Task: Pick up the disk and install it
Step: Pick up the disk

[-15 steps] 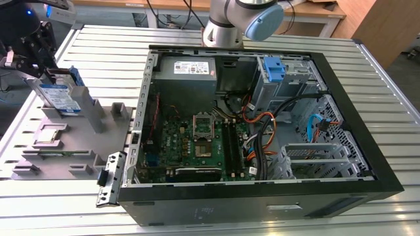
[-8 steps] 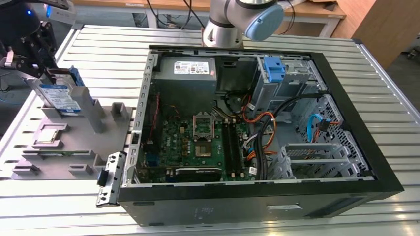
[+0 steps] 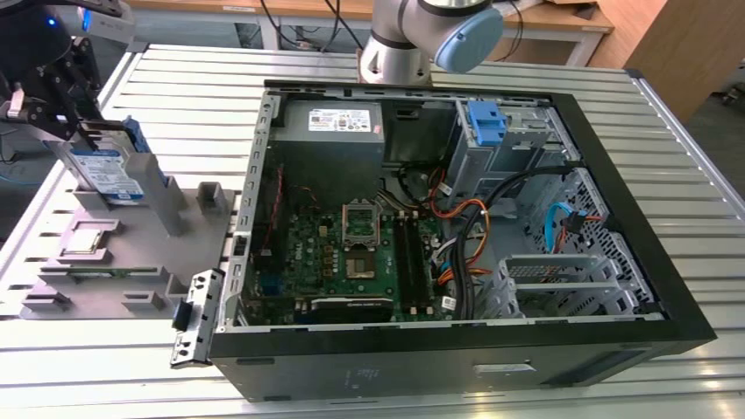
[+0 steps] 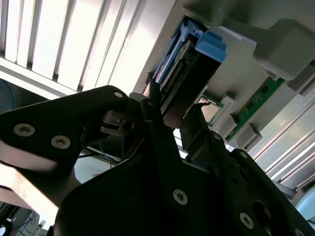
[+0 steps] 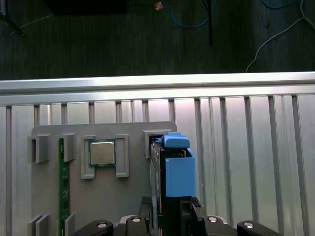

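The disk (image 3: 107, 170) stands upright in the grey fixture (image 3: 128, 253), well apart from the computer case (image 3: 652, 288). The gripper (image 3: 82, 131) sits over its upper end; whether it is clamped I cannot tell. A tilted lift could jam the disk's blue rails in the slot

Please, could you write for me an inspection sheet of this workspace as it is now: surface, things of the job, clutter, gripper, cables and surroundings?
surface: slatted metal table bearing a grey holder and an open computer case.
job's things: the disk stands on edge in the grey holder, with blue rails along it.
clutter: a processor chip and a memory stick sit in the holder's other pockets.
gripper: the gripper is at the disk's upper end.
cables: orange, blue and black cables inside the case; a blue cable on the floor.
surroundings: dark floor beyond the table; wooden furniture behind.
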Controlling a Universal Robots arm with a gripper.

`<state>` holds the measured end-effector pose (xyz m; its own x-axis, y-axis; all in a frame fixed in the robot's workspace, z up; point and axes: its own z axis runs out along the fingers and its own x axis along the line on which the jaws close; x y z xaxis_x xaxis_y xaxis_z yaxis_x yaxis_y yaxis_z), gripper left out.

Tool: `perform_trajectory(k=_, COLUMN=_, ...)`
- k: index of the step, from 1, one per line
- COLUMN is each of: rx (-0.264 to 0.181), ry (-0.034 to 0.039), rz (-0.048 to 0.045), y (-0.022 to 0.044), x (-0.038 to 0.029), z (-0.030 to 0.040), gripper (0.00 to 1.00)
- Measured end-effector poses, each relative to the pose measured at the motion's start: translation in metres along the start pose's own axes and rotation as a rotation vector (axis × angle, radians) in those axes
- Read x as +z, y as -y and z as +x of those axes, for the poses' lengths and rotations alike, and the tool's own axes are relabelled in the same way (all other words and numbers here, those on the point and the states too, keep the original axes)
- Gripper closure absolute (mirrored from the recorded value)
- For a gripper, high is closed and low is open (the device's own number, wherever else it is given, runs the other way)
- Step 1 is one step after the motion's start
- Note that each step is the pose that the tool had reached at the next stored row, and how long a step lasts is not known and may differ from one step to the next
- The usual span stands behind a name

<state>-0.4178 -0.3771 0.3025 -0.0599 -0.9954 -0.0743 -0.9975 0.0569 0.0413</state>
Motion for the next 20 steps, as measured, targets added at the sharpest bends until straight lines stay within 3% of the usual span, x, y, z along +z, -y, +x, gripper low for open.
perform_trajectory(k=15, rx=-0.013, ry=-0.0005, rz=-0.001, y=0.0, x=0.0, z=0.0, gripper=0.57)
perform_trajectory(k=20, rx=-0.013, ry=-0.0005, rz=-0.001, y=0.0, x=0.0, z=0.0, gripper=0.65)
